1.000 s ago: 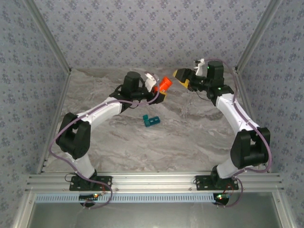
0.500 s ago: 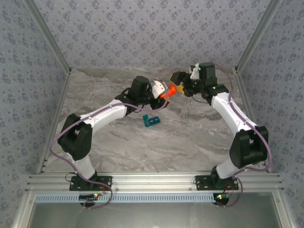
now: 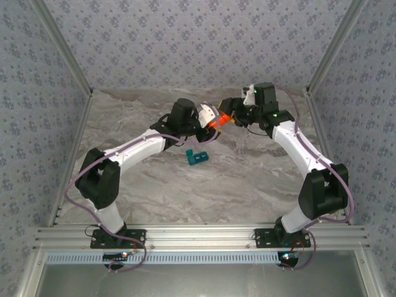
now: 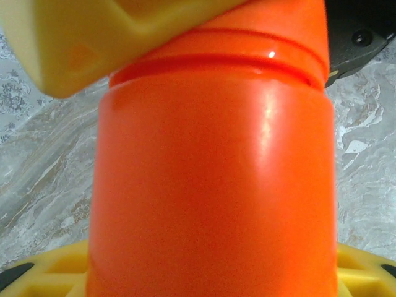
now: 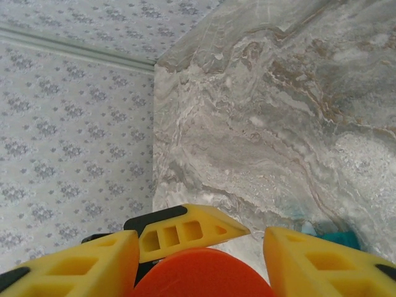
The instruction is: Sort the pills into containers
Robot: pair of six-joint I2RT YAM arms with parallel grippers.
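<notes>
Grey marbled bench [image 3: 247, 179] inside floral-papered walls. At left, at the tip of the left arm [image 3: 139, 145], left jaws pinching the body of an orange pill bottle [image 4: 210, 185], held aloft over mid-bench. Just below and slightly left of it, lying flat on the bench apart from both arms, the teal pill box [image 3: 197, 157], compartments too small to read from above. From the right, right jaws closed around the bottle's round orange cap [image 5: 198, 272], pads [image 5: 68, 266] seemingly pressed to either side. Judged step: uncapping, sorting not yet begun. Next probably calls for twisting the cap off against a steady left hold, then tipping the contents out near the box without scattering them.
</notes>
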